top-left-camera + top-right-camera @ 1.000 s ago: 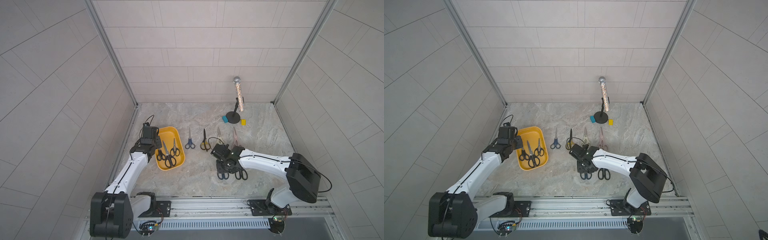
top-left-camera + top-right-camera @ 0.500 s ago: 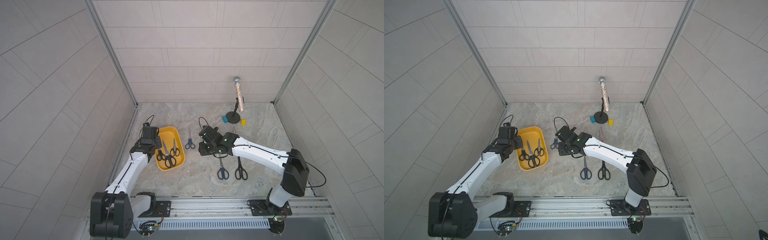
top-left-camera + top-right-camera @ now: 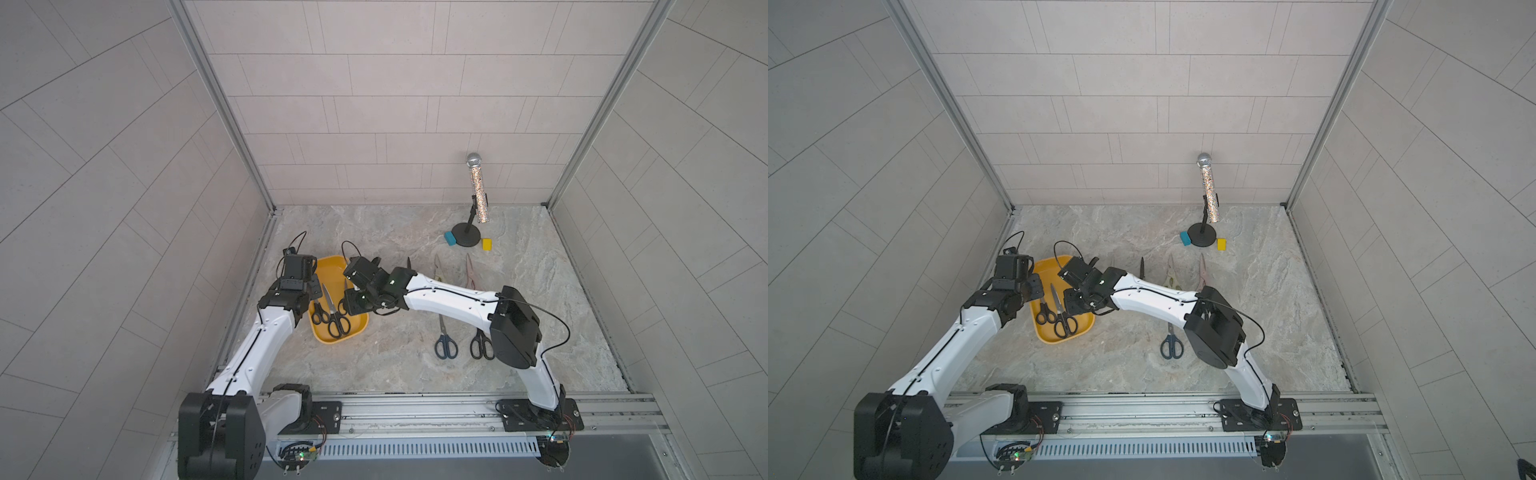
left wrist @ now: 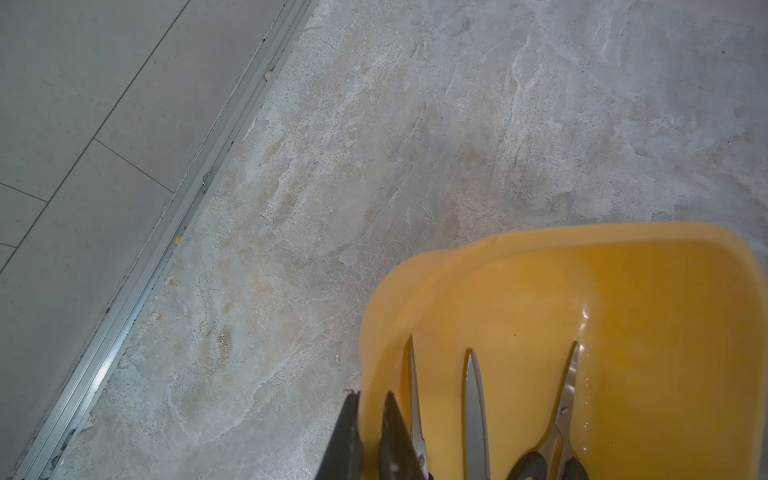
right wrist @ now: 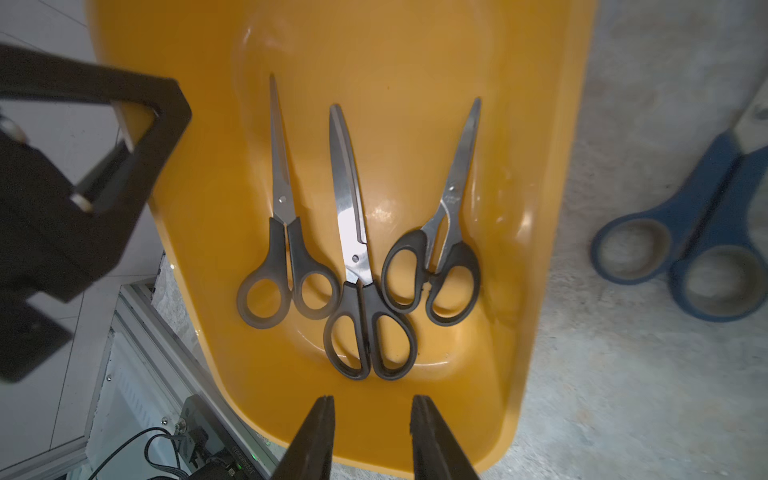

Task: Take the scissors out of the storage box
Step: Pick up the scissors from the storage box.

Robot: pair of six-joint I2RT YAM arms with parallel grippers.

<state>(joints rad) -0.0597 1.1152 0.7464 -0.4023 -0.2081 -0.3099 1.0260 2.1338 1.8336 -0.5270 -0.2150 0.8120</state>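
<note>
Three scissors [image 5: 357,257] lie in storage box [image 5: 540,208], side by side, long axes in line with my right gripper [image 5: 371,436], handles toward it, blades away. Its jaws parted, empty, above box's near end. Left gripper [image 4: 370,440] clamped on box rim. Right arm better placed, I judge.

The left pincer [image 4: 371,415] is clamping the rim of the storage box [image 4: 582,235], while the right pincer [image 5: 372,419] is hovering, pointing downward, jaws standing partly apart.
</note>
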